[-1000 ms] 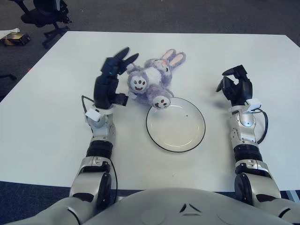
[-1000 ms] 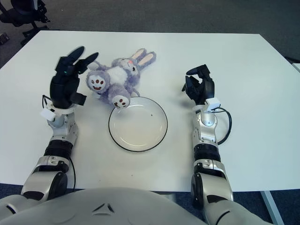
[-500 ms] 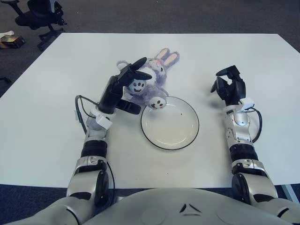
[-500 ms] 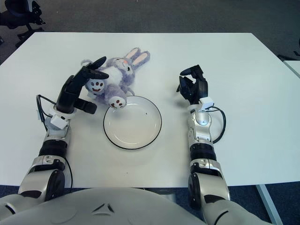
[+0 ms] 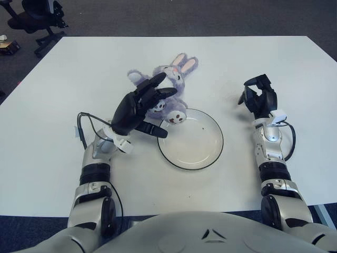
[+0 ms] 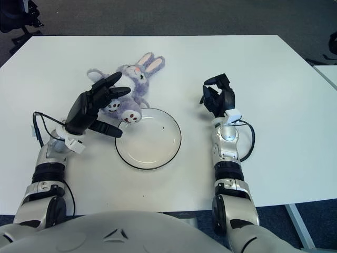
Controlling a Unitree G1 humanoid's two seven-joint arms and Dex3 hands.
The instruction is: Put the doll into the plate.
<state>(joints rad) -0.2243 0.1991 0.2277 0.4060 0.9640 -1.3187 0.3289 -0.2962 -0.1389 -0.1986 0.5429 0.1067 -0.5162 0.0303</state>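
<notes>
**Left hand spread over the bunny**

Fingers spread, my left hand (image 5: 138, 108) hovers over the purple plush bunny (image 5: 167, 90), gripping nothing. It lies on the white table (image 5: 63, 84), one foot on the rim of the plate (image 5: 190, 139). My right hand (image 5: 259, 97) shows right of the plate, fingers curled, empty.

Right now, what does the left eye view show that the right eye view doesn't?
Only the left eye: a small box on the floor at the far left. Only the right eye: a second white surface past the table's right side. Both: the doll just behind the plate, the left hand spread over the doll, the right hand curled to the right of the plate, and a chair.
</notes>
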